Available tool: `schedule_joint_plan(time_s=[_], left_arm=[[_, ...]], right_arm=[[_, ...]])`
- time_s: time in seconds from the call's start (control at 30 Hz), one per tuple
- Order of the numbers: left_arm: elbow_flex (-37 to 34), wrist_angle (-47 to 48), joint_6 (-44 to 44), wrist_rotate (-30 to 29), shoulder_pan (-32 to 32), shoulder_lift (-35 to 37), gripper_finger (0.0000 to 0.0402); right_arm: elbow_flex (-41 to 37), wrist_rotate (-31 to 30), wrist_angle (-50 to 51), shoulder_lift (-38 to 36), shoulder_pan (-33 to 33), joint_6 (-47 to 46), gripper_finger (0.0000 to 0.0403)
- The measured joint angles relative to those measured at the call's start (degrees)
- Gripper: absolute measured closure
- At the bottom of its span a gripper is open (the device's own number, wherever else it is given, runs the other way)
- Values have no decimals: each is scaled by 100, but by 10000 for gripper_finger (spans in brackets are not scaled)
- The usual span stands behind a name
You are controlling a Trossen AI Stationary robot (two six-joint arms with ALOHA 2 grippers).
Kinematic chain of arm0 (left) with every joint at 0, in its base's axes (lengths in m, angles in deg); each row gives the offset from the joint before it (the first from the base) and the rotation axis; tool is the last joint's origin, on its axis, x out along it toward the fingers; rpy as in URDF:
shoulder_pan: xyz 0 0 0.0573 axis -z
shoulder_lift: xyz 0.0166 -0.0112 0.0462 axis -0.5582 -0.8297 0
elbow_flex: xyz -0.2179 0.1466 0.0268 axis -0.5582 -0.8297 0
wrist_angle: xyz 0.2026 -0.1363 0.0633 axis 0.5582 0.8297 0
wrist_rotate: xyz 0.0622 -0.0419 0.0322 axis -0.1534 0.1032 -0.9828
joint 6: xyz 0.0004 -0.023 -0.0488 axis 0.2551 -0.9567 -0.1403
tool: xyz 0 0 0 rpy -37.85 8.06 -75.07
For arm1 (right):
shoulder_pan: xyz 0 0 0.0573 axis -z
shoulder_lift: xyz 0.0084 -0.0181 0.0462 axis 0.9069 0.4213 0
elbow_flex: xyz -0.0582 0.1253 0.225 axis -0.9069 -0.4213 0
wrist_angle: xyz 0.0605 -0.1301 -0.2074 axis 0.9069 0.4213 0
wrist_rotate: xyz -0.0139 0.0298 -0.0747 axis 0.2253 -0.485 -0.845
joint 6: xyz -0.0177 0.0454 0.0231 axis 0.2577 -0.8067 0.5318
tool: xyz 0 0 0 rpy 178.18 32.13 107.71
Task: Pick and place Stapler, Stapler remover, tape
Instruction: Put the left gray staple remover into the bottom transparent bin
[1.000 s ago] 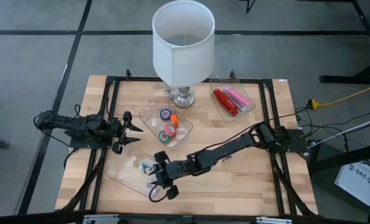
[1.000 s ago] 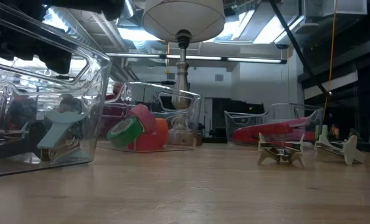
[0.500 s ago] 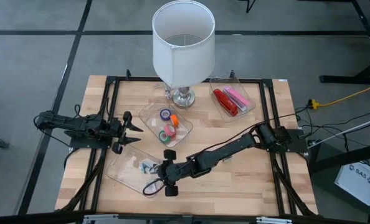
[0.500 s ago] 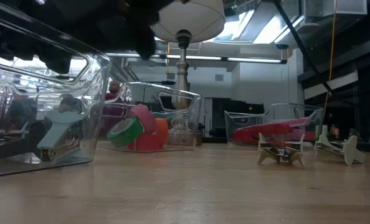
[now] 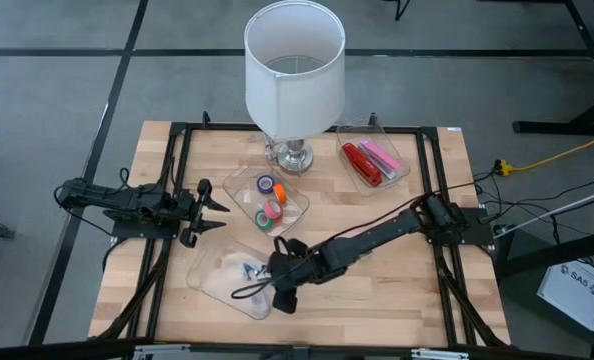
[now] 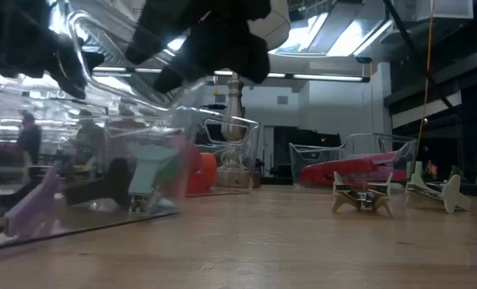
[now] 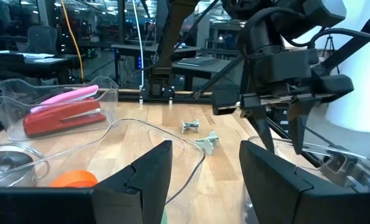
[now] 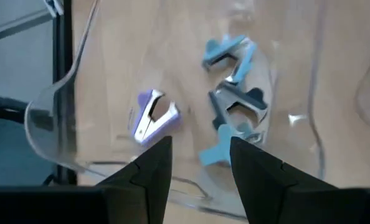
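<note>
The clear tray [image 5: 227,275] at the near left holds several staple removers: a purple one [image 8: 154,115] and blue ones [image 8: 235,106]. My right gripper [image 5: 282,288] hangs over this tray's near-right rim [image 8: 172,186], fingers apart; in the low view it is the dark mass [image 6: 214,40] above the tray [image 6: 86,193]. The tape rolls [image 5: 267,205] lie in the middle tray. A red stapler [image 5: 360,163] and a pink one [image 5: 379,155] lie in the far-right tray. My left gripper [image 5: 215,215] waits open at the table's left. My right gripper comes at the staple-remover tray from above, slanting down, at its near-right rim [image 8: 191,190]. Its fingertips show in the wrist picture, but I cannot tell whether a finger touches or hooks the wall. In the low view the tray looks tipped.
A white-shaded lamp [image 5: 295,70] stands at the far middle, its metal foot [image 5: 295,155] beside the tape tray. Two small grey claw pieces [image 6: 363,197] [image 6: 435,193] stand on bare wood. Black frame rails [image 5: 172,200] run along both sides.
My right gripper has moved a little toward the table's right along the near side. The staple-remover tray has slid rightward with it and turned; in the low view it now looks tipped, and the removers inside have shifted.
</note>
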Motion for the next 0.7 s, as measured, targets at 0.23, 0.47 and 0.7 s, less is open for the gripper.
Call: schedule_joint_plan(time_s=[0.23,0.47,0.7], left_arm=[[-1,0,1,2,0,2,217],[0,0,-1,0,1,1,217],[-1,0,0,1,2,1,217]], right_arm=[[-22,115,-53,-141,-27,-139,240],[-22,171,130,-575,-133,-19,240],[-17,1462,1407,-767,-382,-1173,240]])
